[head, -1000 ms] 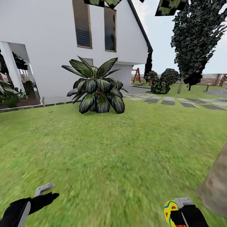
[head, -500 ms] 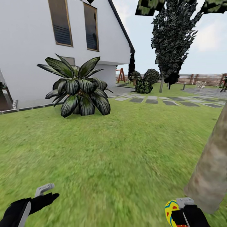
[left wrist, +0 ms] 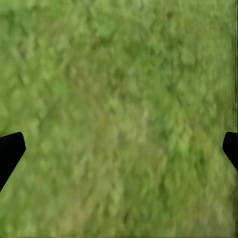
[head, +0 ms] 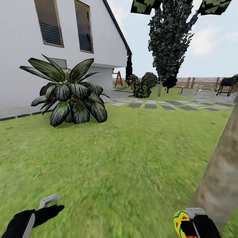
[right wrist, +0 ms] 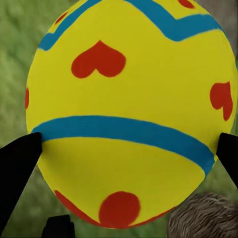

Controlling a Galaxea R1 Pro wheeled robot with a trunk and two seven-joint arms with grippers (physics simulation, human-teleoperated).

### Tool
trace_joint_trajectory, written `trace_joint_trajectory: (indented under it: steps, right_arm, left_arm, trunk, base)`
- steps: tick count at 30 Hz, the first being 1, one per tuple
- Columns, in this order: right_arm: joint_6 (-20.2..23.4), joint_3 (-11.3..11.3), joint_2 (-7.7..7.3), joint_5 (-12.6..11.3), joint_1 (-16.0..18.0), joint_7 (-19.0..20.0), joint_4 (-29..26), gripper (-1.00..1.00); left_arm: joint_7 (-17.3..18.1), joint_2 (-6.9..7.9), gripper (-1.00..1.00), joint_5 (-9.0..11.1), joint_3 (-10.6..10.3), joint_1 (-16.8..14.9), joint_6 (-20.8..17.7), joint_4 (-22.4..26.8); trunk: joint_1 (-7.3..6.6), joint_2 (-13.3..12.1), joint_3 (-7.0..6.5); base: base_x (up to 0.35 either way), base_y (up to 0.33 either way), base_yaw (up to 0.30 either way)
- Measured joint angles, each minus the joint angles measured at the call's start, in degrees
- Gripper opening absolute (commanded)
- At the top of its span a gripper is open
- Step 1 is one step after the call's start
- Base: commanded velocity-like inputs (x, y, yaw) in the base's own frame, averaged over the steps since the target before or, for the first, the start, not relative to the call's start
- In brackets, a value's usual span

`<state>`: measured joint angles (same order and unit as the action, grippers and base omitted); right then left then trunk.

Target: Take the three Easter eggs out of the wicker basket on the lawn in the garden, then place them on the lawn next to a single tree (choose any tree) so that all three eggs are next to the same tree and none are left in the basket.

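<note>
Easter egg point(right wrist: 131, 106) sits clamped in the right end effector point(head: 191, 223), its black fingers point(right wrist: 17, 168) pressed against both sides of the yellow shell with its blue zigzag bands and red marks; in the head view the egg shows at the lower right, just beside the mottled grey-beige trunk of the tree point(head: 221, 172) that rises along the right edge. The left end effector point(head: 49, 206) hangs low at the lower left with its jaws spread wide and nothing between them, the lawn point(head: 125, 155) beneath it. Further off on the grass stands a broad dark-leaved plant point(head: 67, 96) in front of a white house point(head: 26, 62), with grey paving slabs point(head: 158, 105) leading off toward round bushes point(head: 143, 86) and a fence
</note>
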<state>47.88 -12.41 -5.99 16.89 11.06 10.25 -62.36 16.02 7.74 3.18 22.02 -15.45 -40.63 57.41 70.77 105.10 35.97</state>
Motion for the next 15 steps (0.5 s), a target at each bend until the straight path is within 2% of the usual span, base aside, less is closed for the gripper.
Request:
trace_joint_trajectory:
  steps: [2,7,15]
  right_arm:
    - [0.0,0.0,0.00,0.0,0.0,0.0,0.0,-1.00]
    - [0.0,0.0,0.26,0.0,0.0,-0.1,0.0,-1.00]
    - [0.0,-0.1,0.10,0.0,0.0,-0.1,0.2,-1.00]
  left_arm:
    - [0.0,0.00,1.00,0.0,0.0,0.0,0.0,0.0]
    - [0.5,-0.06,1.00,0.1,0.1,0.0,0.0,0.0]
    - [0.4,-0.05,1.00,0.0,-0.1,0.0,0.0,0.0]
  trunk:
    - [0.00,0.0,0.00]
    - [0.03,0.0,0.00]
    - [1.79,3.2,1.43]
  base:
    - [0.228,-0.058,-0.186]
    - [0.026,-0.007,-0.020]
    - [0.000,0.000,0.000]
